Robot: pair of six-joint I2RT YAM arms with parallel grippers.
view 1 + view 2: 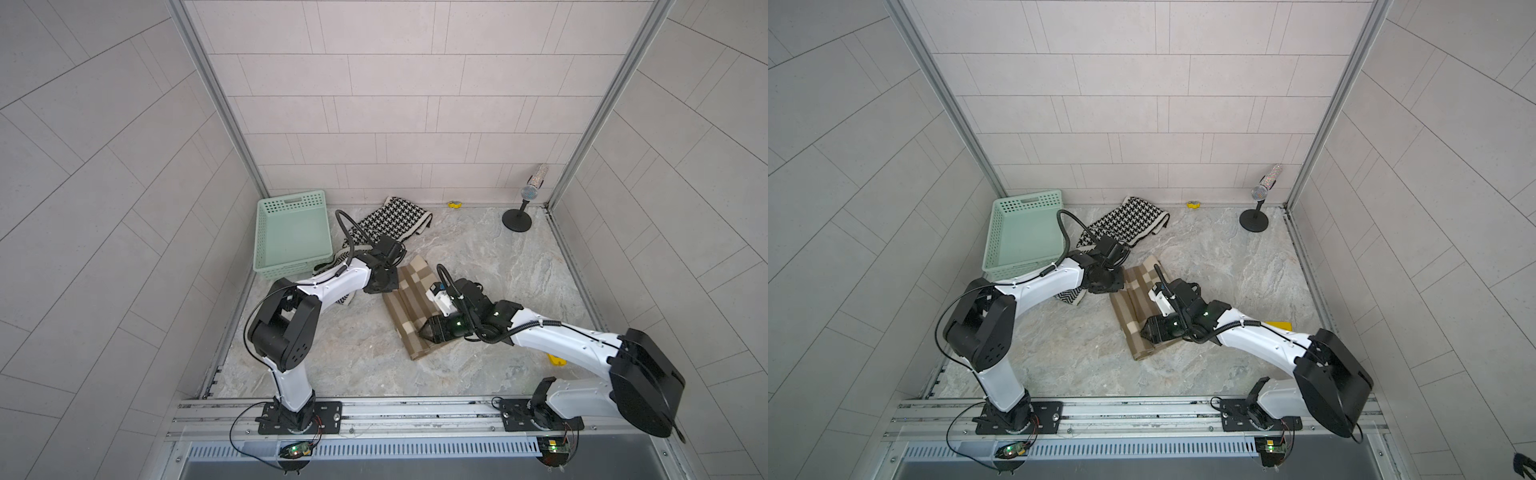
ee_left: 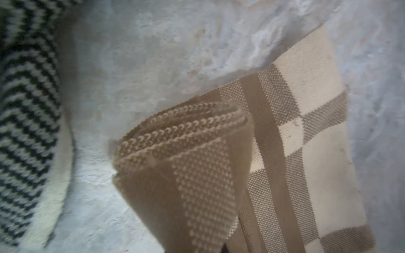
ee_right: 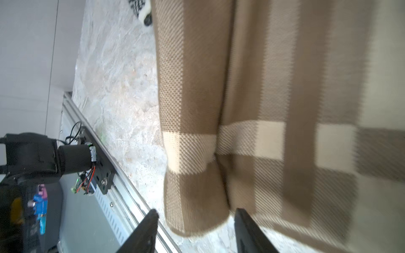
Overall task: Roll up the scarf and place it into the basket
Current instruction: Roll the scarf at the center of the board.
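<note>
The scarf [image 1: 409,307] [image 1: 1133,301] is beige with cream checks and lies partly rolled mid-table. Its roll runs along the left edge, from the far end to the near end. My left gripper [image 1: 395,283] [image 1: 1116,283] sits at the far end, shut on the scarf; in the left wrist view the spiral end of the roll [image 2: 186,142] rises into the jaws. My right gripper [image 1: 419,331] [image 1: 1143,331] [image 3: 195,211] is open at the near end, one finger [image 3: 153,219] on each side of the roll [image 3: 195,197]. The mint-green basket [image 1: 291,201] [image 1: 1025,203] stands empty at the far left.
A black-and-white houndstooth scarf [image 1: 395,220] [image 1: 1136,218] [image 2: 26,109] lies to the right of the basket, partly under my left arm. A microphone on a stand [image 1: 527,194] is at the far right corner. A yellow block [image 1: 557,360] lies under my right arm.
</note>
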